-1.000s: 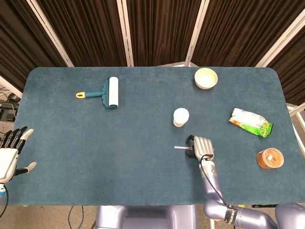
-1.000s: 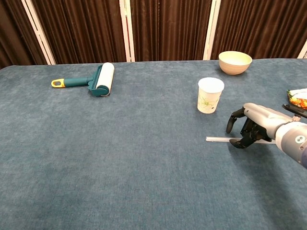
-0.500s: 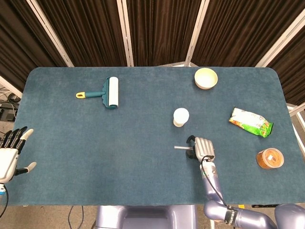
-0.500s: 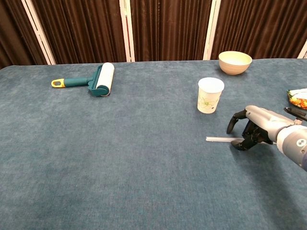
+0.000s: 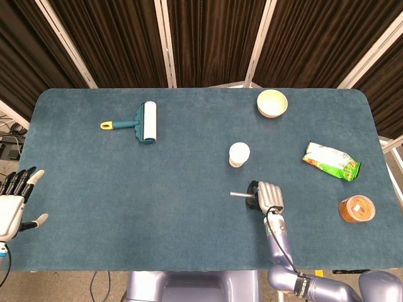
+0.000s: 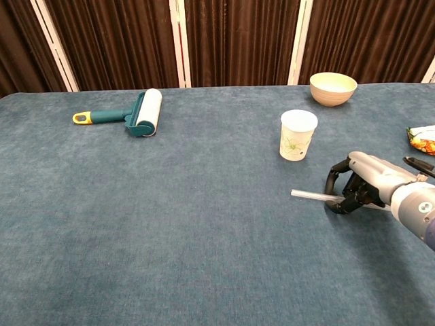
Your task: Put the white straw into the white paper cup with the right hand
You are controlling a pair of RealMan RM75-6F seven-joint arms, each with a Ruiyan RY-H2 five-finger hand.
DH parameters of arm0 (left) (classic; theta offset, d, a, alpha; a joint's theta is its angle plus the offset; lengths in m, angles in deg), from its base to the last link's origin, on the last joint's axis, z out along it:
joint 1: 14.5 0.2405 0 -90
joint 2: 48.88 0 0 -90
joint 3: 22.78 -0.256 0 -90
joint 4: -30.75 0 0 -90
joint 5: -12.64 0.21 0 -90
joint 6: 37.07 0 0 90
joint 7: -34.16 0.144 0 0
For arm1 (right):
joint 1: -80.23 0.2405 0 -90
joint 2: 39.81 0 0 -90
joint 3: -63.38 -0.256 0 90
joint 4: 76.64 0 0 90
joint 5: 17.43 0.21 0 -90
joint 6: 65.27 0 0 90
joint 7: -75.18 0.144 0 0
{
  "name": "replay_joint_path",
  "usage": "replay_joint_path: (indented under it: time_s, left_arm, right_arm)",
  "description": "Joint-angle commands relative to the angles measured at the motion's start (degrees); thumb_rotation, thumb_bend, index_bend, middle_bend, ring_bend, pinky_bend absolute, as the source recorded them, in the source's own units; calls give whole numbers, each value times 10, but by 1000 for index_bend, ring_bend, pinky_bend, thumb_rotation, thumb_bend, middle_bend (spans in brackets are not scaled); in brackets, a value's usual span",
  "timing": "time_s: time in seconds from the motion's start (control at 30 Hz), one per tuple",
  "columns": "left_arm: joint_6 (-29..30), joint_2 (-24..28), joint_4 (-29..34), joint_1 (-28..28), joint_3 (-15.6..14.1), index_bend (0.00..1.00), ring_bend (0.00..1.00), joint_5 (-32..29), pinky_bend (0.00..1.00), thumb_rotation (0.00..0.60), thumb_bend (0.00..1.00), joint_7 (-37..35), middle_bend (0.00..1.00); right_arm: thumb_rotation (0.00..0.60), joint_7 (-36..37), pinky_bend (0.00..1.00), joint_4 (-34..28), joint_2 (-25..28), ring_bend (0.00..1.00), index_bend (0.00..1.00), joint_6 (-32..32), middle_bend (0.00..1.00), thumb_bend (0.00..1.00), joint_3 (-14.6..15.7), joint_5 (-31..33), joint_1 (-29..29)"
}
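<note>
The white straw (image 6: pixel 309 195) lies nearly level just over the blue tablecloth, its free end pointing left. My right hand (image 6: pixel 360 183) grips its middle, fingers curled round it. From above, the right hand (image 5: pixel 267 196) sits below and right of the white paper cup (image 5: pixel 238 154), with a short piece of straw (image 5: pixel 239 194) sticking out to its left. The cup (image 6: pixel 298 135) stands upright, a little behind and left of the hand, apart from it. My left hand (image 5: pixel 16 198) hangs off the table's left edge, fingers spread and holding nothing.
A teal lint roller (image 5: pixel 141 122) lies at the back left. A cream bowl (image 5: pixel 272 103) stands behind the cup. A green snack bag (image 5: pixel 331 160) and an orange-lidded tub (image 5: pixel 356 209) sit to the right of the hand.
The right hand's fingers have curled in around the straw, and the straw's free end has risen slightly. The left hand has not moved.
</note>
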Motion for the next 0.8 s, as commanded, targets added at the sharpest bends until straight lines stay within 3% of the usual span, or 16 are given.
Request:
replay_joint_path:
  time_s: [0.03,0.4,0.5,0.8]
  left_arm:
    - [0,0,0,0,0,40,0,0,0,600,182,0,0]
    - [0,0,0,0,0,41,0,-1,0,600,183,0,0]
    - [0,0,0,0,0,42,0,-1,0,600,183,-1,0]
    - [1,-1,0,0,0,46,0,0,0,600,183,0,0]
  right_arm:
    - [600,3,866,-3,0,914,539,2,1000,380,-1,-4,-2]
    - [600,7,866,-22,12,914,554,2,1000,399,-10,-8,-8]
    - [600,33,866,-57,34,914,554,2,1000,397,-40,6,-14]
    - [600,204,866,-210,137,914,585,-68,1000,394,-177,96,-54]
